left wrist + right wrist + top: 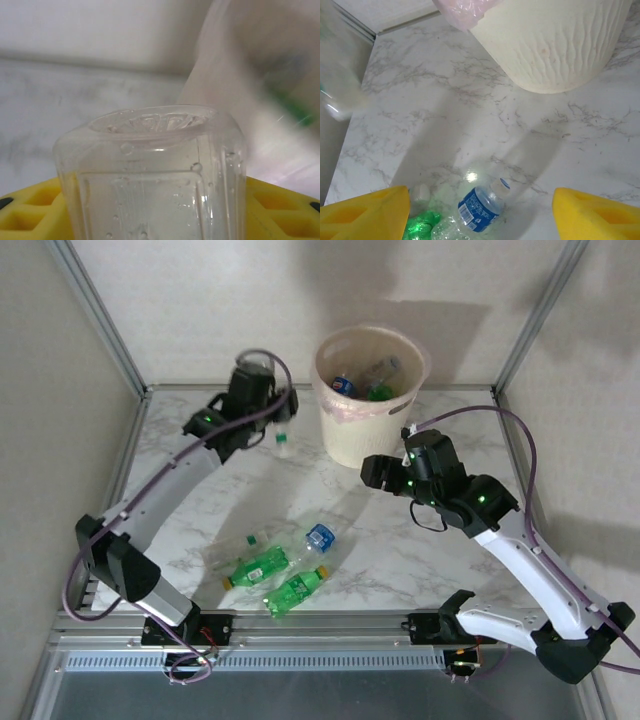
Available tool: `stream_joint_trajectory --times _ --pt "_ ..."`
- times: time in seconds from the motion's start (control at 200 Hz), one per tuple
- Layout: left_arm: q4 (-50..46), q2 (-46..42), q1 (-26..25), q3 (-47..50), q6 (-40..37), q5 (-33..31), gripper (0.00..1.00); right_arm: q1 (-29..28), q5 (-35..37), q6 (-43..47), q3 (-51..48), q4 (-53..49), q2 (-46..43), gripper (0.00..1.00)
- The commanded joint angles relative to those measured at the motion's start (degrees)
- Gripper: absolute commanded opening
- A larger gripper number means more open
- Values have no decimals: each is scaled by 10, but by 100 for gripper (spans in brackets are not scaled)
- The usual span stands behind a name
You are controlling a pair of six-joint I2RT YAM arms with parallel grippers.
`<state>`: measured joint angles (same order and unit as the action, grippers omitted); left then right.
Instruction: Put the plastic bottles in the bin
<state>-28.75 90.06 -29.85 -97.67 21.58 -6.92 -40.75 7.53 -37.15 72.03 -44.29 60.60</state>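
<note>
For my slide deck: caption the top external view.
Left fingers grip a clear bottle beside the bin; right fingers open above the marble table, more bottles lying loose.

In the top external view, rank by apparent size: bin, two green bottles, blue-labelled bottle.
1. round cream plastic bin
2. left green yellow-capped bottle, right green yellow-capped bottle: alike
3. clear blue-labelled bottle: outline unclear, unsure

Robot test cell in a laboratory

Aluminium profile posts [98, 312] and plain beige panels [40, 440] close in a marble-pattern tabletop [420, 560]; the left arm [175, 485] and the right arm [520, 560], both cabled, are bolted on a metal rail [320, 625] at its near edge.
</note>
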Motion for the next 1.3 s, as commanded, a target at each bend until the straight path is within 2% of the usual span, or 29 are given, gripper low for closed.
stream_joint_trajectory --times 0.0,0.11,0.23,0.395,0.496,0.631,0.726,0.871,1.021,1.131,1.297 --pt "4 18 -3 -101 51 22 52 2 9 0 7 28 0 75" --pt "62 72 -4 -179 84 78 52 3 6 3 6 34 -3 75" --pt "94 164 -4 -282 107 105 52 5 2 2 0 39 -10 75" --pt "100 292 -4 -436 145 122 52 5 1 -5 -6 37 -26 75" --pt "102 346 -4 -491 157 124 53 5 9 -12 -14 30 -41 74" --pt "129 370 -4 -487 163 129 56 5 22 -22 -27 22 -61 75" --pt "133 382 -4 -485 165 123 76 5 26 -29 -35 20 -68 75" --pt "136 379 -3 -478 151 111 93 5 34 -38 -32 17 -72 75" --pt "132 359 -3 -472 136 97 97 5 37 -40 -28 16 -64 75" --pt "118 323 -3 -458 122 89 97 -2 13 -24 -21 17 -36 75" --pt "144 197 -4 -326 88 56 100 -32 -6 -26 -31 17 13 74"
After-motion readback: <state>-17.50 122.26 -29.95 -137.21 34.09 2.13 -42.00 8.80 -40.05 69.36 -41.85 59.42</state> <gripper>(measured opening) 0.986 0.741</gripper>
